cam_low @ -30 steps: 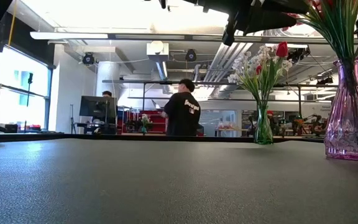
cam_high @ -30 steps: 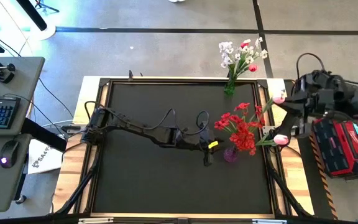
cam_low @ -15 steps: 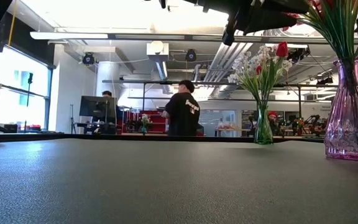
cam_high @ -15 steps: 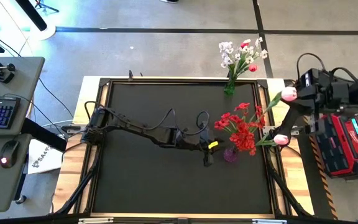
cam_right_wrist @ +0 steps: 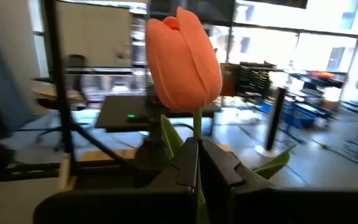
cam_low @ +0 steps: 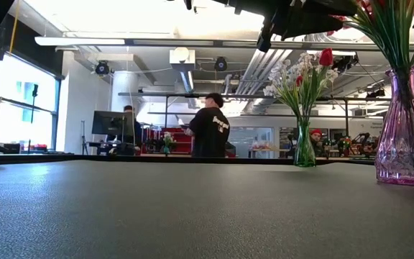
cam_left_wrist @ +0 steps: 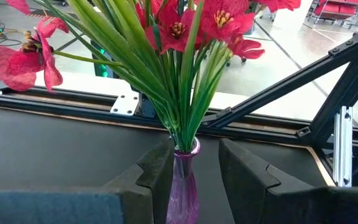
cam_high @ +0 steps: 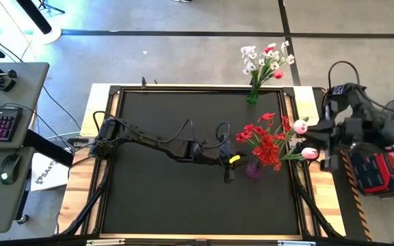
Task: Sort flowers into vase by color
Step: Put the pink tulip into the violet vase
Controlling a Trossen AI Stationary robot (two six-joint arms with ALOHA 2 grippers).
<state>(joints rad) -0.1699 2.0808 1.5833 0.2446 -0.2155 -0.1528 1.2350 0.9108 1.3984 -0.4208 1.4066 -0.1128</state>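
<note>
Flowers stand in two vases on the dark, finely grained table mat. A faceted purple glass vase near the mat's right edge holds red blossoms on long, smooth green stems, along with a pink tulip that leans out past the table's right edge. At the far edge, a slim green glass vase holds small white blossoms and a red tulip.

The right gripper hangs just off the table's right side, clenched on the thin green stem of a single pink tulip, whose closed, waxy, egg-shaped bud stands upright above the dark fingers. From overhead this bud sits near the red bunch.

The left gripper is held above the mat, its blocky fingers spread to either side of the purple vase's narrow neck, apart from the glass.

In the room behind, a person in a black shirt stands.
</note>
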